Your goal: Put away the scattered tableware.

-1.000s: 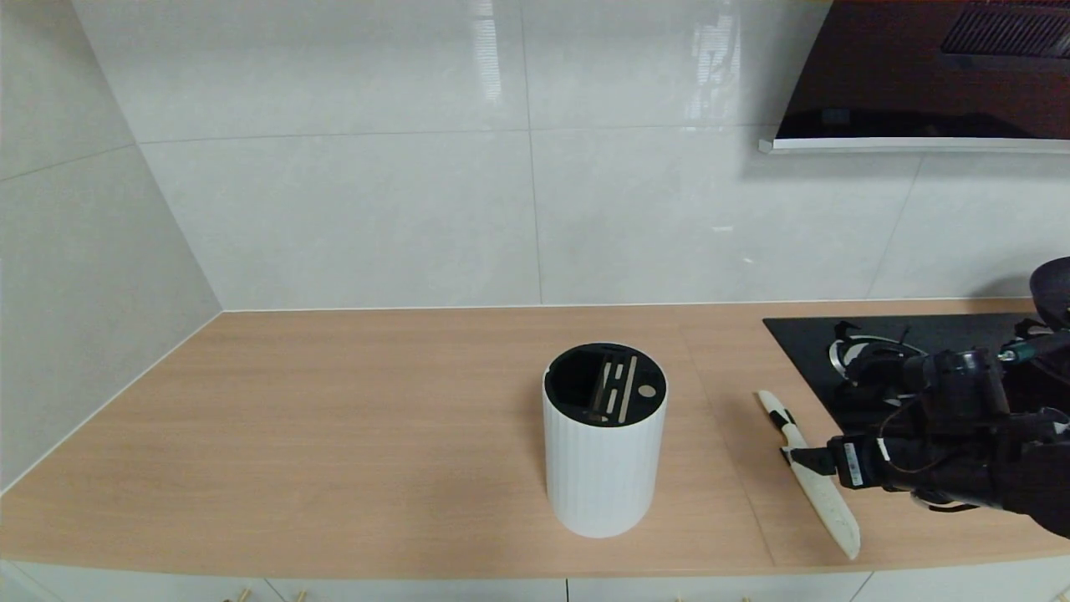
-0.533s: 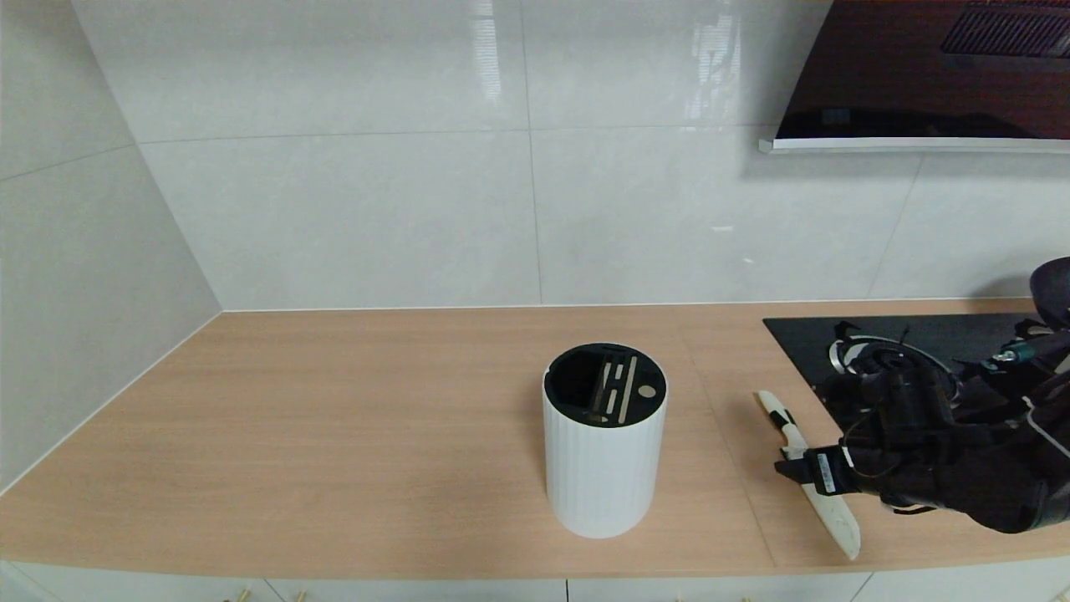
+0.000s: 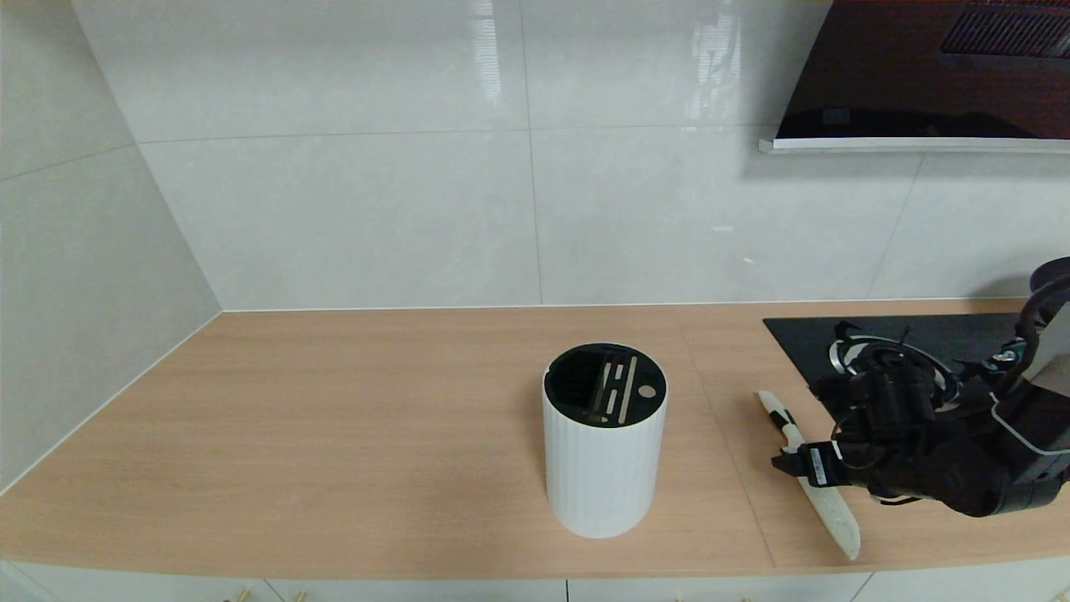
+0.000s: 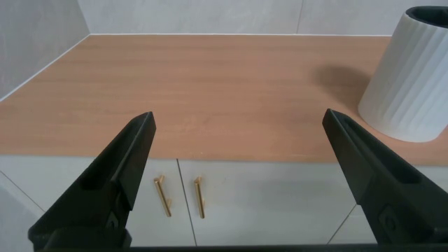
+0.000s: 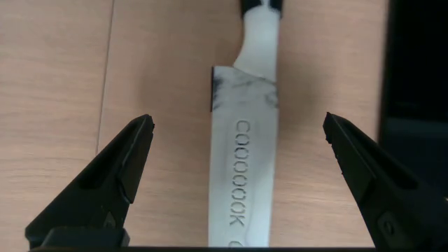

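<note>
A white knife (image 3: 838, 517) lies flat on the wooden counter right of the holder, handle toward the wall, tip near the front edge. My right gripper (image 3: 791, 463) hovers over it where blade meets handle. In the right wrist view it is open (image 5: 238, 124), one finger on each side of the blade (image 5: 249, 161), not touching it. The white ribbed holder (image 3: 602, 468) with a black slotted top stands upright mid-counter. My left gripper (image 4: 238, 122) is open and empty, off the counter's front edge, with the holder (image 4: 409, 77) ahead of it.
A black stove (image 3: 802, 334) with a burner (image 3: 869, 351) lies just behind the right arm. A range hood (image 3: 919, 75) hangs above. The tiled wall bounds the counter at the back and left. Cabinet doors with gold handles (image 4: 164, 197) sit below the front edge.
My right arm has shifted left and closer over the knife, its wrist swinging in from the right. The knife and the holder have not moved.
</note>
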